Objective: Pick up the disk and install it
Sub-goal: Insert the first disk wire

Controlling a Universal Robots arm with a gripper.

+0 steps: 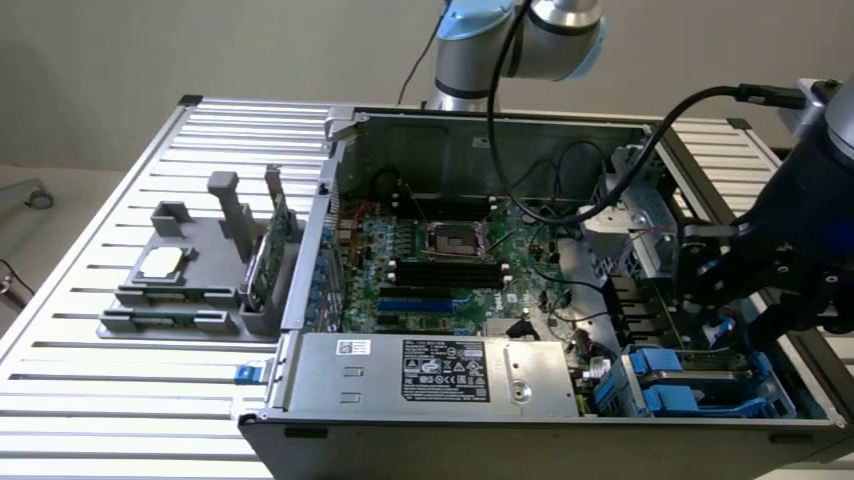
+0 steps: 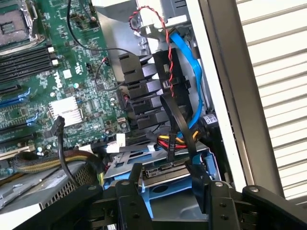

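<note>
Pale, bare wall stands behind a slatted metal table (image 1: 120, 400), which carries an open computer case (image 1: 534, 445) lying on its side. At the exterior view's left, a grey fixture (image 1: 174, 300) on the table holds a small silver chip (image 1: 163, 262) and an upright green card (image 1: 276, 235). Inside the case are the motherboard (image 1: 427, 270) and a labelled power supply (image 1: 441, 372). The arm (image 1: 534, 30) rises behind the case, and its dark wrist hangs over the case's end at the exterior view's right. The disk (image 1: 697, 378) stands on edge in its blue carrier in the near corner bay, at the exterior view's lower right. From the wrist view, the gripper (image 2: 172, 194) hovers over that bay with its black fingers (image 2: 129, 201) spread apart; the blue carrier shows in the gap between them, and they pinch nothing. That view also shows a black cable (image 2: 180, 129) running down to the disk's edge, a blue data cable (image 2: 189, 72) and a twisted red-and-black wire (image 2: 163, 28) above the bay.
</note>
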